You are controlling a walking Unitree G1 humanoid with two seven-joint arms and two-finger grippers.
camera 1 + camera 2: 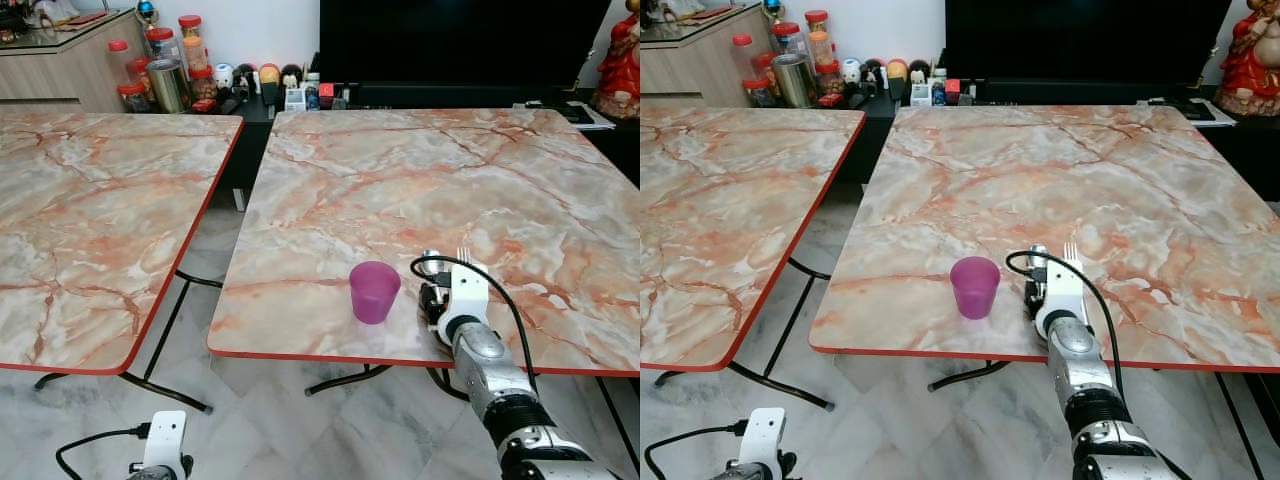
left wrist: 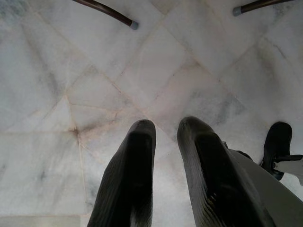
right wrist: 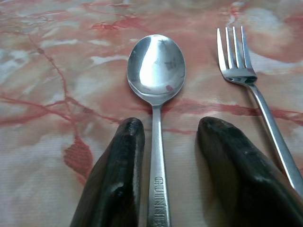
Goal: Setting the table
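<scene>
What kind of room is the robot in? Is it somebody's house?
Probably a home's living or dining room. Two marble-look folding tables stand on a tiled floor, a big dark TV sits behind, and snack jars line a low cabinet. A spoon and fork are laid out.

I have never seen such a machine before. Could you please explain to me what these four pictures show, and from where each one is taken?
This is a humanoid robot with two silver arms, each ending in a gripper of two long black fingers. Two pictures come from cameras in its head, looking down at a marble-patterned table with a red edge. On it stand a small purple plastic cup, a shiny metal spoon and a metal fork. The other two come from wrist cameras. The right gripper rests on the table, open, one finger on each side of the spoon's handle, gripping nothing. The left gripper hangs over the pale tiled floor.
</scene>
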